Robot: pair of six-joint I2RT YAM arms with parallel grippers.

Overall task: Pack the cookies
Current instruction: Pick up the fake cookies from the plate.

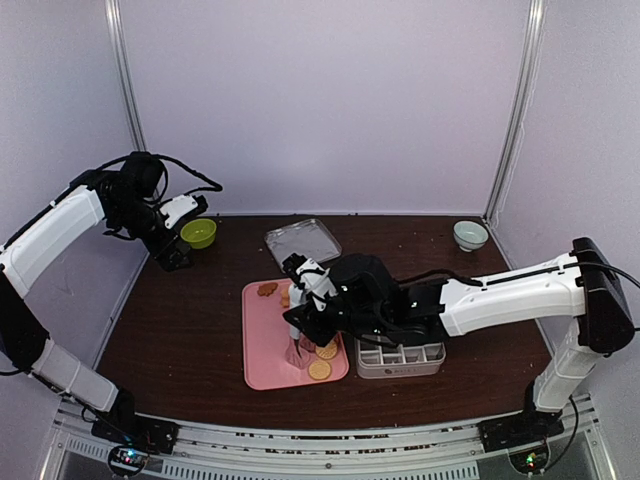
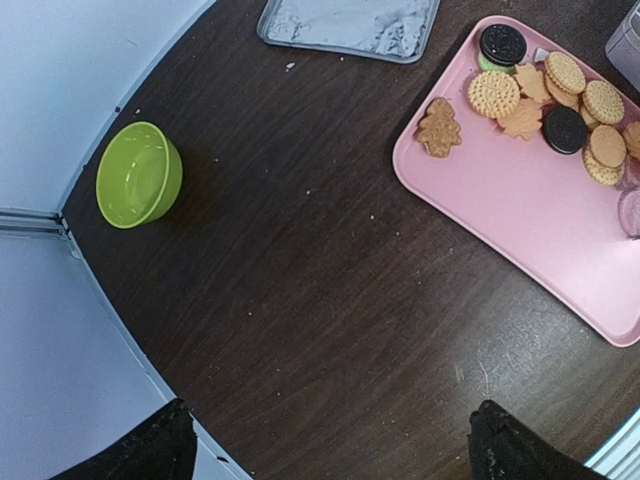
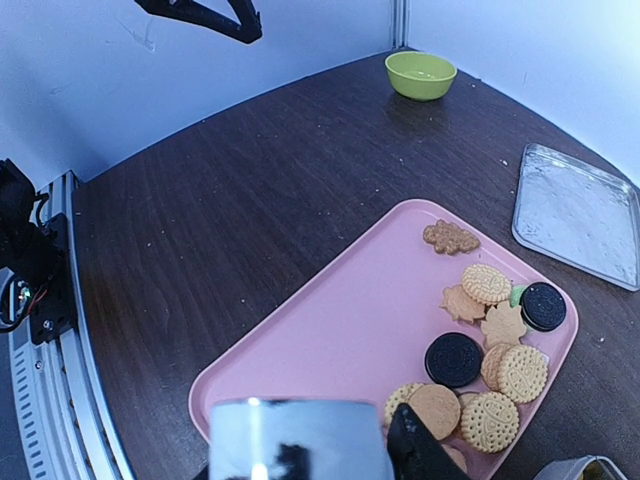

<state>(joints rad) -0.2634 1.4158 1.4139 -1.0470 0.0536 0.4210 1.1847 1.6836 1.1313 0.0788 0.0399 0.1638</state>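
The cookies (image 3: 522, 372) crowd the right end of the pink tray (image 3: 330, 330), a brown flower-shaped cookie (image 3: 450, 237) apart near its far edge, a silver tray (image 3: 580, 215) just past that end, a green bowl (image 3: 420, 75) well beyond, and blurred metal tongs (image 3: 290, 440) over its near edge.

Things on the tabletop (image 1: 180, 330)
One pink tray (image 1: 262, 350), one silver tray (image 1: 303, 240), two bowls (image 1: 198, 233), one grey box (image 1: 400, 372), two black cookies (image 2: 565, 129), one brown cookie (image 2: 438, 127), two star cookies (image 2: 521, 120), at least five round golden cookies (image 2: 493, 94).

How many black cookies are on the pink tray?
2: one black cookie at the pink tray's corner nearest the metal pan, another among the golden cookies. The tongs may hide more.
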